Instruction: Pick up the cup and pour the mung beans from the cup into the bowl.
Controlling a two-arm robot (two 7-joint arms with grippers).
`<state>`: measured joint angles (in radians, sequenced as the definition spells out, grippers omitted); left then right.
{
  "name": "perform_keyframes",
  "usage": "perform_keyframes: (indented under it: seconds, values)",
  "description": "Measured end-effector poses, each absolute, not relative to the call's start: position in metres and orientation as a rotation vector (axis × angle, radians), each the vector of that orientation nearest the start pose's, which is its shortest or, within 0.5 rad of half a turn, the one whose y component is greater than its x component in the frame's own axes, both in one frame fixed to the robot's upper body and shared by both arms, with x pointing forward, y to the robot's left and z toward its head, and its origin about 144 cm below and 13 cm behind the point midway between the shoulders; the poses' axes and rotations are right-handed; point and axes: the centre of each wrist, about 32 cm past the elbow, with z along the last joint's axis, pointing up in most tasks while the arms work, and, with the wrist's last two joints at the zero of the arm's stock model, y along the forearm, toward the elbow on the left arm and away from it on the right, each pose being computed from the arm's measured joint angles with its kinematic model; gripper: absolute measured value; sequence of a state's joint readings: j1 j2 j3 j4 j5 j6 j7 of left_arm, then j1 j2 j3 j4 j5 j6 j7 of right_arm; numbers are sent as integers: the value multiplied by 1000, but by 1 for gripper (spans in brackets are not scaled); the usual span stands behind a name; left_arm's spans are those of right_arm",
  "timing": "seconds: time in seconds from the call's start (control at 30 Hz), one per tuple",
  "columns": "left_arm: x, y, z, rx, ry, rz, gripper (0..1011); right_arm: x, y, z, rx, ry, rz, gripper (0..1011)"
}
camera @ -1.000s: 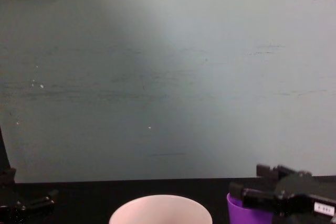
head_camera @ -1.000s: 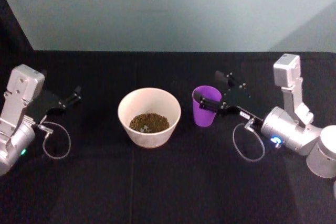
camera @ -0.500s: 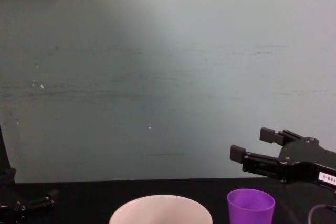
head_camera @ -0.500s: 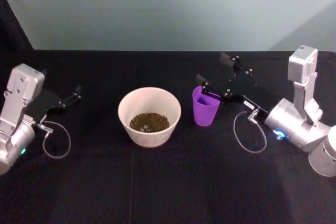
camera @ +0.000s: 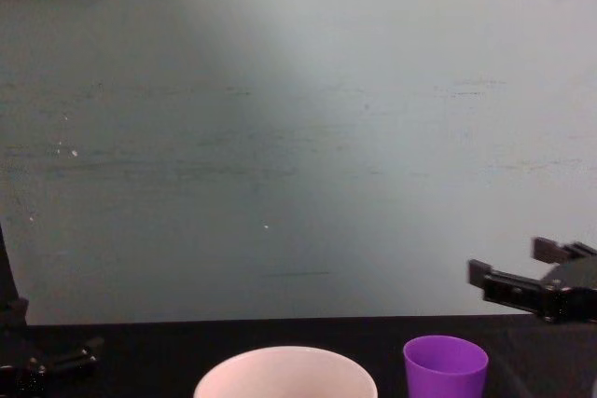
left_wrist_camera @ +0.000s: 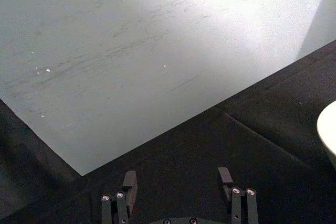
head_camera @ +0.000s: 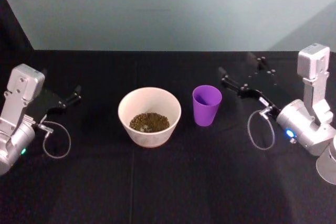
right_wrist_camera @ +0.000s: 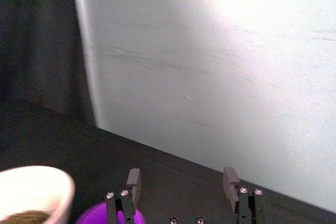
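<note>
We see the right gripper (head_camera: 239,74) spread wide with nothing between its fingers (right_wrist_camera: 133,182), raised just right of the purple cup (head_camera: 206,105) and clear of it. The cup stands upright on the black table (head_camera: 168,182), just right of the white bowl (head_camera: 149,116), which holds mung beans (head_camera: 149,122). The left gripper (left_wrist_camera: 178,179) rests at the table's far left, fingers open and empty, well apart from the bowl. Bare tabletop lies along the near edge.
</note>
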<state>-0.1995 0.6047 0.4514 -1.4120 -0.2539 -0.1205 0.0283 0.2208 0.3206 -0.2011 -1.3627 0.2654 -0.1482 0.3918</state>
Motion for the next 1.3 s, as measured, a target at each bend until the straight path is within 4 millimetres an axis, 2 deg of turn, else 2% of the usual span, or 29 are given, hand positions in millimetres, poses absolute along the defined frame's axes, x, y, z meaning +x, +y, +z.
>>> perform_keyframes:
  seconds: [0.33,0.53,0.87,1.3]
  values:
    - [489,310,1140,304,-285,1248,1000,511,-287,1151,-56,-119,-1199,1000]
    - [489,310,1140,305,-285,1248,1000,512,-290,1146,-80,-86,-1203,1000]
    - [489,310,1140,305,-285,1248,1000,514,-301,1125,-120,-30,-1173,1000]
    - [489,310,1140,304,-285,1248,1000,516,-297,1127,-168,-56,-1168,1000]
